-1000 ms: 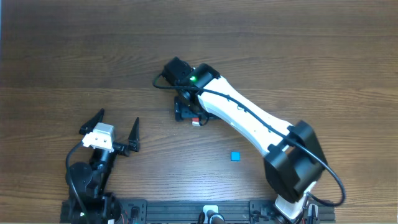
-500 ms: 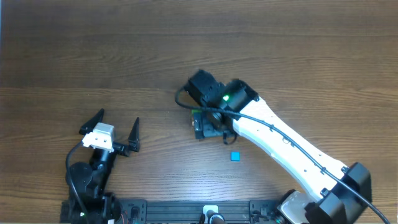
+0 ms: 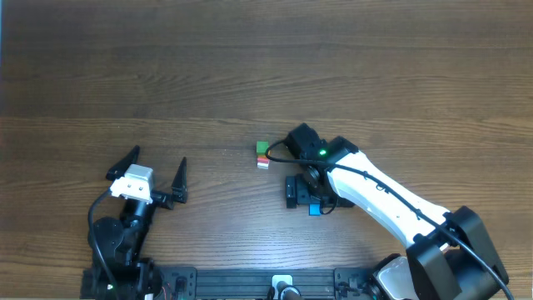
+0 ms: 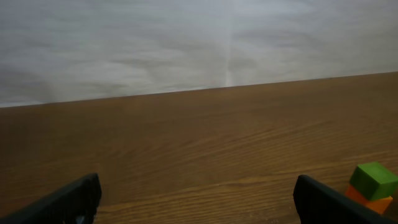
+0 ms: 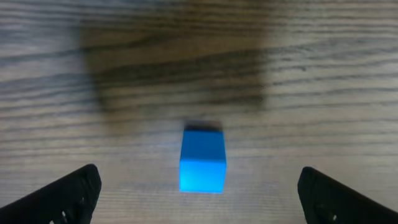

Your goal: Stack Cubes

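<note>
Jaws on the right arm point(image 3: 375, 198) are spread wide and grasp nothing. The blue cube point(image 5: 203, 160) sits on the surface point(image 3: 400, 67) on the midline between the two fingers, just ahead of their tips. Seen from the wrist, its side faces are about square to the line the fingers would close along (a cube has no long axis, so only this squareness counts). Each finger is well apart from the cube, with bare wood on both sides.

From above, the blue cube point(image 3: 315, 209) peeks out at the near edge of the right wrist. How far the fingertips hang above the surface is hard to judge, though they are probably not yet down around the cube.

The stack it should go on stands near, up and to the left in the top view. It is a green cube point(image 3: 263, 148) resting on an orange cube point(image 3: 264, 162), with red and white ones below.

Left jaws, at the end of the left arm point(image 3: 125, 225), are also spread and empty, well apart from both the stack and the blue cube. The right arm is plainly the nearer one, and I judge its next move to be a straight descent and a squeeze.
</note>
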You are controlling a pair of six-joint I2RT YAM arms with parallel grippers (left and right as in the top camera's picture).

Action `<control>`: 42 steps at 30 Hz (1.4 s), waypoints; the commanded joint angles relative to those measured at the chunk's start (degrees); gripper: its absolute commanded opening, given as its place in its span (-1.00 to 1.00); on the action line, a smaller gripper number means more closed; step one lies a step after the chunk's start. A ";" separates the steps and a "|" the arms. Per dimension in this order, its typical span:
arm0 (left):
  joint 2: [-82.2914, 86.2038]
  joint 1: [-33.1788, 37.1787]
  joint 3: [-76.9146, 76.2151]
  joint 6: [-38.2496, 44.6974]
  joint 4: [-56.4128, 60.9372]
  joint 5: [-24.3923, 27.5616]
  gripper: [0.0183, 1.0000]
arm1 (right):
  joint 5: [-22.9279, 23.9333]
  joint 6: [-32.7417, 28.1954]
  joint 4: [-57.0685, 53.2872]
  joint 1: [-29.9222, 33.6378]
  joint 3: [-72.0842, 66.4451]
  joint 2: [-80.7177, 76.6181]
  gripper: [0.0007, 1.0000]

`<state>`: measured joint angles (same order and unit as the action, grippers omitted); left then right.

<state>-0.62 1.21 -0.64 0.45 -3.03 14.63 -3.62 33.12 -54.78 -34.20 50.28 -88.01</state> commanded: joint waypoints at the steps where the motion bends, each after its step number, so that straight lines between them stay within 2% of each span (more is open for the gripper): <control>1: 0.39 0.24 0.31 0.63 0.00 0.57 1.00 | -2.60 -2.14 3.93 0.52 -3.65 1.16 0.98; 7: 0.39 0.24 0.31 0.63 0.00 0.57 1.00 | -2.51 -3.08 6.21 0.52 -5.81 1.16 0.98; 15: 0.39 0.24 0.31 0.63 -0.02 0.57 1.00 | -2.34 -2.69 7.21 0.50 -8.04 1.16 0.85; 27: 0.39 0.24 0.31 0.63 0.00 0.55 1.00 | -2.05 -1.75 8.96 -0.83 -8.15 1.16 0.35; 31: 0.39 0.24 0.31 0.63 0.00 0.57 1.00 | 0.17 0.46 8.74 -1.75 -8.15 1.16 0.24; 37: 0.39 0.24 0.31 0.63 0.00 0.55 1.00 | 3.30 2.86 8.76 -3.58 -8.15 1.16 0.19; 42: 0.39 0.24 0.31 0.63 0.00 0.57 1.00 | 4.13 3.08 8.79 -3.78 -8.15 1.16 -0.04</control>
<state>-0.62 1.21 -0.64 0.45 -3.03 14.63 -1.63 35.18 -46.02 -37.60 42.30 -88.01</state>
